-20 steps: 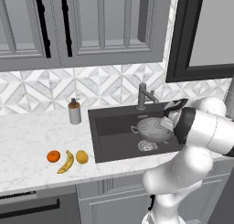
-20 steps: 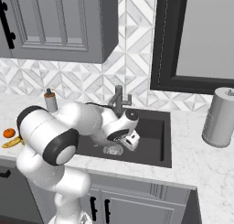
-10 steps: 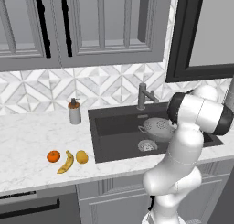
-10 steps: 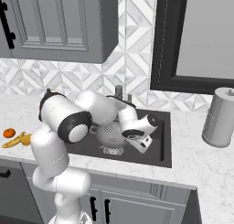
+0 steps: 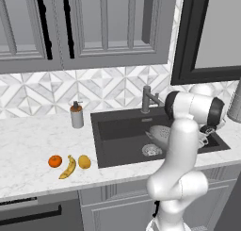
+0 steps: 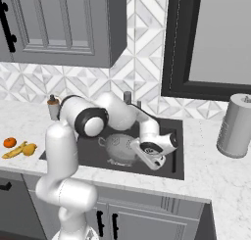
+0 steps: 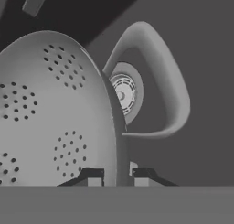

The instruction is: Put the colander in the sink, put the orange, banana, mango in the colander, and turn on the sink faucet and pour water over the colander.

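Observation:
The grey colander hangs tilted on its side inside the dark sink. My gripper is shut on the colander's rim, just below one loop handle. The silver drain shows through that handle. From the right base view the colander sits left of my gripper, over the sink. The orange, banana and mango lie together on the counter left of the sink. The sink faucet stands behind the basin.
A soap dispenser stands at the back left of the sink. A paper towel roll stands on the counter to the right. Grey cabinets hang above, and my own arm crosses in front of the basin.
My arm has swung right over the sink, carrying the colander a little to the right and lower inside the basin. The fruits have not moved.

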You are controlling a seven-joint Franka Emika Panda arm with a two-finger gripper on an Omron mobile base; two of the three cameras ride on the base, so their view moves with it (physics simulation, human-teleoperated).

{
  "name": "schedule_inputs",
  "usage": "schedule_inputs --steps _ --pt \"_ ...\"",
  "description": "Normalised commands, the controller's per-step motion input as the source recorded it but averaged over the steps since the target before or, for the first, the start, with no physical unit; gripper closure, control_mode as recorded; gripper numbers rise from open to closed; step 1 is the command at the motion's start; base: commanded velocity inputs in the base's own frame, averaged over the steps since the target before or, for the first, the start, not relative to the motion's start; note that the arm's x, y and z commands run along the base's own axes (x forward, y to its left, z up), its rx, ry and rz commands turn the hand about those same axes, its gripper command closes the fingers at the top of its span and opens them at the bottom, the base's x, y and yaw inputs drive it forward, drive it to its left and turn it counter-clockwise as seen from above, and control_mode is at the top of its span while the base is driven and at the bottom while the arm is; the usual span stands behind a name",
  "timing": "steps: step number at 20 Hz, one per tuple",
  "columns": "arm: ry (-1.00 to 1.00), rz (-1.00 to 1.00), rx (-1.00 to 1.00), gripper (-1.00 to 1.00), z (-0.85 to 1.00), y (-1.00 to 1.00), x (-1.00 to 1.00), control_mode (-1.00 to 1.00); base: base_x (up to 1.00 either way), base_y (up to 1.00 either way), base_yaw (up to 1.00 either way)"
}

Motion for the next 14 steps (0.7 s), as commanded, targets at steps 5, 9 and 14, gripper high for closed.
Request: schedule_inputs --steps 5,9,14 --pt "0.0 0.04 0.01 1.0 -0.28 0.16 0.06 -1.0 0.0 0.0 0.0" --pt "0.0 0.0 0.0 1.0 -0.26 0.27 0.05 -1.0 0.0 0.0 0.0" --pt "0.0 0.0 -0.02 1.0 -0.21 0.36 0.04 -1.0 0.0 0.0 0.0"
